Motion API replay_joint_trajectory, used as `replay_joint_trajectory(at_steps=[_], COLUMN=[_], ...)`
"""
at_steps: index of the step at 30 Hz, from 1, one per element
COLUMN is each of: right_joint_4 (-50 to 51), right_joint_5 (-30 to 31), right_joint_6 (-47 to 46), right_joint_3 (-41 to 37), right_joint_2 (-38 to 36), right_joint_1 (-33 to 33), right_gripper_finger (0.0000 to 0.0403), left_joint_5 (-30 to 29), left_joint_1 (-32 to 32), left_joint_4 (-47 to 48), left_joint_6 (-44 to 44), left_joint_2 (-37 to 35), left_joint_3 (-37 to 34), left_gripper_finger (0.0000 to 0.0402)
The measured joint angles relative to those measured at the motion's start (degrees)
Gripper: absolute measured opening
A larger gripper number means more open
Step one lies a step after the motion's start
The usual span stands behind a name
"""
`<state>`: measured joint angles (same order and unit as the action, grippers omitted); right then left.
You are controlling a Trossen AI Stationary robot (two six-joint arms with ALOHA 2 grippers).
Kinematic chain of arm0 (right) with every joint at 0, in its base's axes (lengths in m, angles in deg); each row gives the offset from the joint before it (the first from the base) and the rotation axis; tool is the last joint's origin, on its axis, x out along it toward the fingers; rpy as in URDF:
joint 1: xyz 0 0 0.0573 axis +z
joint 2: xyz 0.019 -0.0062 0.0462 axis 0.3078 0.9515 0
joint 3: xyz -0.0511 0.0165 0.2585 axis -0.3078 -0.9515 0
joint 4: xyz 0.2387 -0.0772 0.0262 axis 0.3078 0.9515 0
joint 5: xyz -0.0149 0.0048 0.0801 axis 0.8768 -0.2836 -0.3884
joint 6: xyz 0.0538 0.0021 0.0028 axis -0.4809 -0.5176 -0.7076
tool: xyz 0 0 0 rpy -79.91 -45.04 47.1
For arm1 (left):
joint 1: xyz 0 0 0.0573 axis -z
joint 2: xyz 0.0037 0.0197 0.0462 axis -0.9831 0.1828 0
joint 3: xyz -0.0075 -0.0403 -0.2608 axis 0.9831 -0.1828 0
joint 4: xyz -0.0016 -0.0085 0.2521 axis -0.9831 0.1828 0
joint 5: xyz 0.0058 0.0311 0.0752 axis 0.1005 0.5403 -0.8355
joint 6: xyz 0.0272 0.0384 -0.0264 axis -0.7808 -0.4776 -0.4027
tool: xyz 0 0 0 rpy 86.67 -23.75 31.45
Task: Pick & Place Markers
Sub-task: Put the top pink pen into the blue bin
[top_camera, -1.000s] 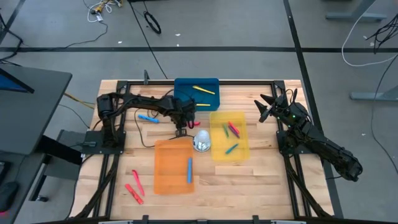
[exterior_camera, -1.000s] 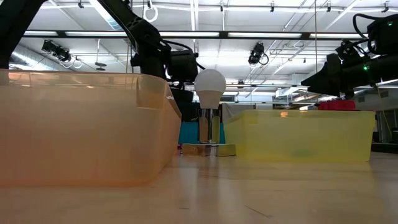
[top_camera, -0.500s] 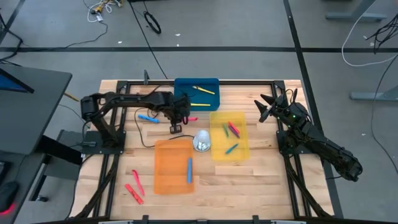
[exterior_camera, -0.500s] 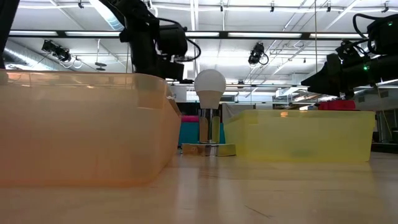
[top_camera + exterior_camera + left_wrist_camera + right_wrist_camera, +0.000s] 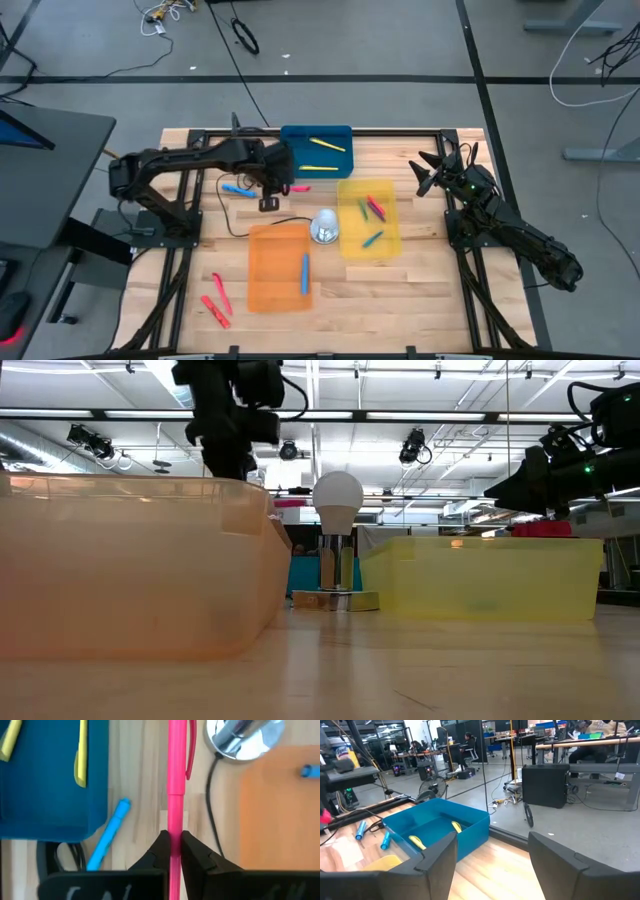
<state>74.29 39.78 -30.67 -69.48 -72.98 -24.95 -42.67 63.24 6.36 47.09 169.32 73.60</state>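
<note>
L tool is gripping a pink marker above the counter, btwn blue tray & orange tray. R tool is sitting wide, idle at counter's right edge.

Wooden slatted table stands on grey floor marked with dark tape lines. Loose cables lie on the floor beyond the table's far edge: a black loop and a white cable. A dark desk sits beside the table. Overhead, rows of ceiling strip lights and exposed ducting. Beyond the table, a black cabinet, workbenches, seated people at distance.
</note>
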Motion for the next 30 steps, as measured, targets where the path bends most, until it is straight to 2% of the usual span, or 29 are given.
replay_joint_trajectory(at_steps=[7, 14, 19, 23, 30], right_joint_4=[-0.05, -0.07, -0.08, -0.09, -0.09], right_joint_5=[0.02, 0.02, 0.02, 0.02, 0.02], right_joint_6=[-0.01, -0.01, -0.01, -0.01, -0.01], right_joint_3=[0.0, 0.0, 0.0, 0.0, 0.0], right_joint_2=[-0.01, -0.01, -0.01, 0.0, -0.01], right_joint_1=[0.0, 0.0, 0.0, 0.0, 0.0], right_gripper_finger=[0.0245, 0.0245, 0.0245, 0.0245, 0.0245], left_joint_5=[-0.19, -0.16, -0.02, -0.02, -0.74], left_joint_1=[1.41, 3.43, 3.65, 3.63, 2.36], left_joint_4=[9.03, 15.04, 16.18, 13.06, 11.82], left_joint_6=[-1.49, -2.54, -3.12, -3.6, -9.27], left_joint_2=[-0.28, -0.28, -0.28, -0.28, 1.81], left_joint_3=[6.97, 9.64, 9.62, 9.62, 10.07], left_gripper_finger=[0.0023, 0.0023, 0.0023, 0.0023, 0.0023])
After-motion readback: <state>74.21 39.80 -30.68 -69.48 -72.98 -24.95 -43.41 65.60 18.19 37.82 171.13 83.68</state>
